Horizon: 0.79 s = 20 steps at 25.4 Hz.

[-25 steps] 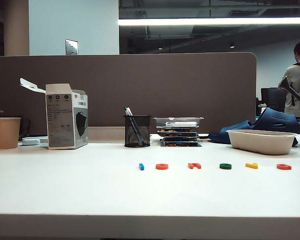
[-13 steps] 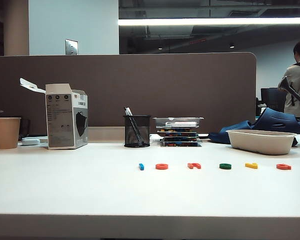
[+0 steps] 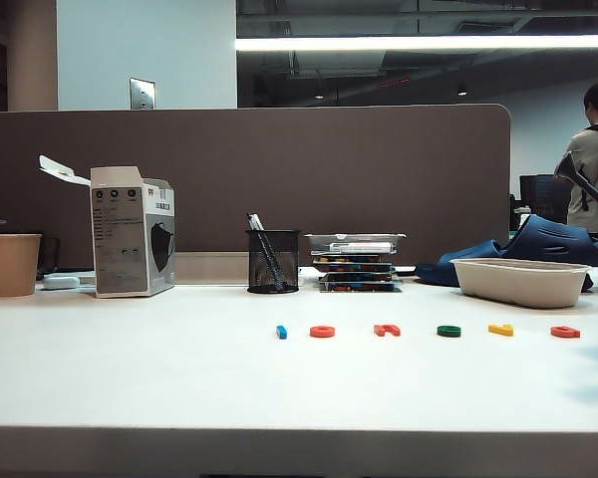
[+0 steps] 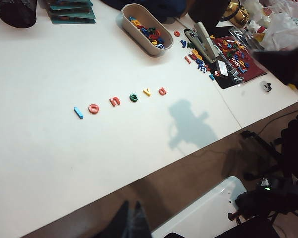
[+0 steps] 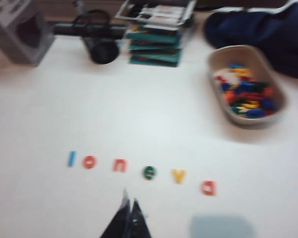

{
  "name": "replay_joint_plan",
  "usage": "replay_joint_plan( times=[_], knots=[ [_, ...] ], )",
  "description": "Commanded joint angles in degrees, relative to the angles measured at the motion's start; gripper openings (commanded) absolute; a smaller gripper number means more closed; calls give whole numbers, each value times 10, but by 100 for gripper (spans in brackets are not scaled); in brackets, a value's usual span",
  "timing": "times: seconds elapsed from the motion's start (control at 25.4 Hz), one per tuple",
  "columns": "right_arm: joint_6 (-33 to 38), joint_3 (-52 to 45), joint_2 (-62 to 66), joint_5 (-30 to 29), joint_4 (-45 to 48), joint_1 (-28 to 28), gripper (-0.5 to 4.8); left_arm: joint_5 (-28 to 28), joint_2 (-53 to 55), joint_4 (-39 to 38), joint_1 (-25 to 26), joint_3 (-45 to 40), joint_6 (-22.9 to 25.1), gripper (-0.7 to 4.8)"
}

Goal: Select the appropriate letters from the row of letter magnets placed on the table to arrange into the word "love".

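Both grippers, left (image 4: 130, 218) and right (image 5: 128, 214), hover shut (empty) above letter magnets (image 5: 148, 172).

Dark, pointed finger pairs and, at the right edge of the left wrist view, the other arm's blurred body are all that shows of the two arms

The left gripper (image 4: 130, 219), at 6 o'clock in the left wrist view, is two dark, slim, tapering fingers (image 4: 120, 221) pressed side by side, one with a paler grey face; the right gripper (image 5: 128, 212), at 6 o'clock in the right wrist view, is two black blade-like fingers (image 5: 137, 219) meeting in sharp tips with a thin pale edge, blurred. No cables, screws or markings can be made out, and the exterior view shows neither arm.
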Motion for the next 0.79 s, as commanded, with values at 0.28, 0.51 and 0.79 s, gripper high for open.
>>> replay_joint_plan(
  times=[0.28, 0.51, 0.79],
  knots=[
    [24, 150, 288, -132, 17, 83, 184, -1, -1, 8, 0, 2, -2, -5],
    [25, 191, 416, -179, 37, 94, 191, -1, -1, 8, 0, 2, -2, -5],
    [24, 218, 522, -155, 56, 139, 204, -2, -1, 8, 0, 2, -2, -5]
  ],
)
